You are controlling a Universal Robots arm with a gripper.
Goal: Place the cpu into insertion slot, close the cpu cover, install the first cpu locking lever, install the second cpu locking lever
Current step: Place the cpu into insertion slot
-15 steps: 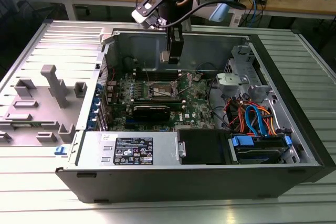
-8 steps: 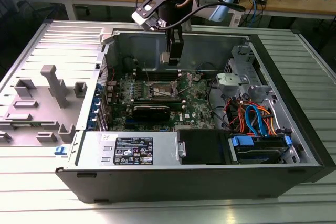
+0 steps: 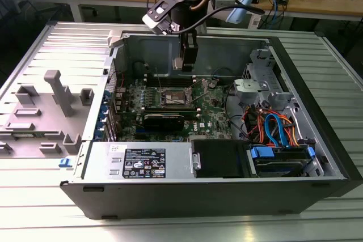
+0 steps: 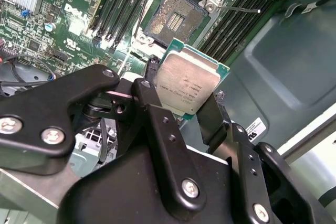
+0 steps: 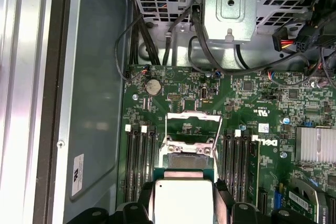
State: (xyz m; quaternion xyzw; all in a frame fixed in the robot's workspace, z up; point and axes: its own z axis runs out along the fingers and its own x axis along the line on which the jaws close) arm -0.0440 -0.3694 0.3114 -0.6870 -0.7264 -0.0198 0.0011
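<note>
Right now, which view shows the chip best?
The second wrist view: the chip faces the camera, nearly whole, pinched in the tool. The first wrist view shows its top, partly cut off. In the exterior view it is too small to tell.

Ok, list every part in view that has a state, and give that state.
cpu: gripped, in the air above the board, not seated.
gripper: shut on the cpu.
insertion slot: empty, contacts exposed.
cpu cover: swung up, open.
computer case: lying on its side, open at the top.
</note>
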